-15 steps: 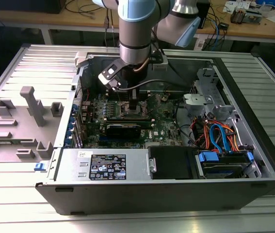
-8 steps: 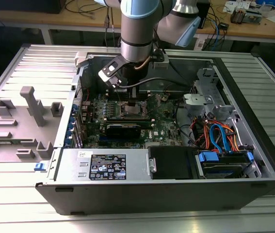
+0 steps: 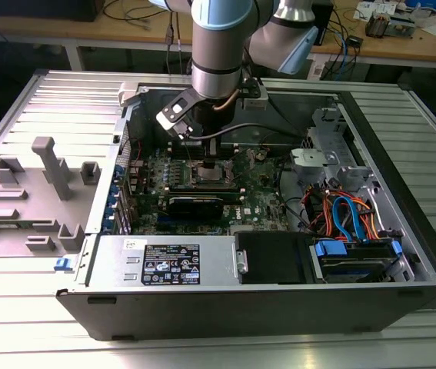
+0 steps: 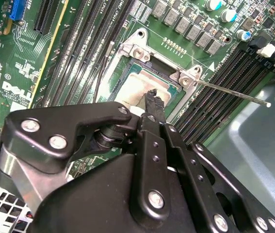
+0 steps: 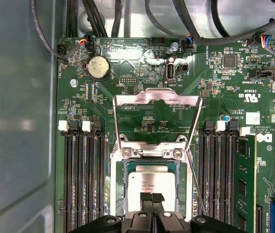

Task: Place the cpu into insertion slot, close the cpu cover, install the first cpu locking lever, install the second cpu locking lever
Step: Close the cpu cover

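You have the cpu (image 5: 149,182) lying flat in the insertion slot (image 5: 120,187), directly beneath the gripper (image 5: 152,198). Its fingers (image 5: 146,198) are drawn narrow, tips side by side with nothing between them, so the first step looks done. The cpu cover (image 5: 156,98) stands swung open beyond the fingertips and is not yet closed. Both levers are also left to do: one locking lever (image 4: 229,91) juts out free to the side of the fingers. You cannot tell whether the tips press on the chip or sit just above it. The gripper's body hides the near half of the socket, and in the exterior view the wrist stands over it.
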Action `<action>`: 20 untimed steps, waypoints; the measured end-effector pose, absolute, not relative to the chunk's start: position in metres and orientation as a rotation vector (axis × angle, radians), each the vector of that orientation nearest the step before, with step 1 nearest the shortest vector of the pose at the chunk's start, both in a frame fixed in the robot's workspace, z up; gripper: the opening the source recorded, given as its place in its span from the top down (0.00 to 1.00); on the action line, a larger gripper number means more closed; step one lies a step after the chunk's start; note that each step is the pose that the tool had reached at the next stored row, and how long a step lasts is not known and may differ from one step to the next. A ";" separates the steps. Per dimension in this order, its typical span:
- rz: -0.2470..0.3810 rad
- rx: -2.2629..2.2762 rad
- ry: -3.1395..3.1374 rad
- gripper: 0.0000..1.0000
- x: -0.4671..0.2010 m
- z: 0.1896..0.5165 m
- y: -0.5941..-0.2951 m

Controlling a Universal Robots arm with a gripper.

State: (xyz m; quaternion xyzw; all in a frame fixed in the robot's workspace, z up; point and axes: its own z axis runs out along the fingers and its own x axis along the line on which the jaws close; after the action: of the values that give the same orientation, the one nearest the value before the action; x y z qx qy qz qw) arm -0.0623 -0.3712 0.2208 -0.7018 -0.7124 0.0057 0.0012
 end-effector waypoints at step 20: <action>0.010 -2.205 -2.238 0.89 -0.062 0.228 -0.371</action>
State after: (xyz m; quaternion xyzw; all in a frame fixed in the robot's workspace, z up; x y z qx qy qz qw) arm -0.0617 -0.3711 0.2276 -0.7018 -0.7124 0.0033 -0.0002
